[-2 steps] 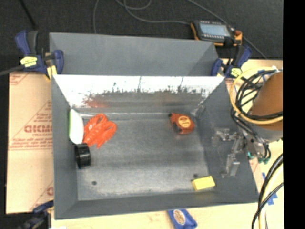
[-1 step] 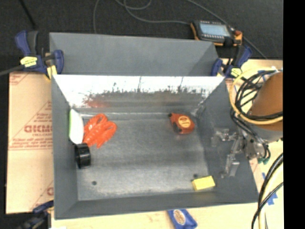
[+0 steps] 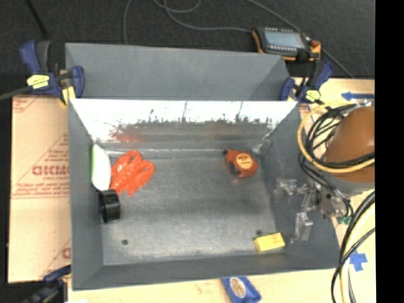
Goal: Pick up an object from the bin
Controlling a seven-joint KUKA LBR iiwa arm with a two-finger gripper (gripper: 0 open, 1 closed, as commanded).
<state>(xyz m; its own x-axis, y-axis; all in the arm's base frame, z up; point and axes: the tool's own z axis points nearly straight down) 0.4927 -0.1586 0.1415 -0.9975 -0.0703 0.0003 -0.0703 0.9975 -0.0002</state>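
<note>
The step in hand is the approach: nothing is grasped yet. The gripper (image 3: pixel 295 206) hangs over the right-hand slope of the bin (image 3: pixel 189 74), just up and to the right of the yellow block (image 3: pixel 269 242). Its fingers (image 3: pixel 304 225) look spread, with nothing between them (they are thin and pale against the grey metal, so this is a reading, not a certainty).

The yellow block lies flat on the bin floor against the foot of that slope and is the nearest thing to the gripper. I judge it the likeliest pick, though the fingers are not round it.

The other things lie farther from the yellow block:
- A round orange thing (image 3: pixel 242 163) sits up and a little left of it.
- A black cylinder (image 3: pixel 109 206) is far to its left.
- A crumpled red-orange thing (image 3: pixel 131 172) and a white piece (image 3: pixel 98 166) touch each other, far left and higher.

The next move probably calls for shifting down-left until the fingers straddle the block, then descending. The wall close beside it leaves little room for the outer finger.
</note>
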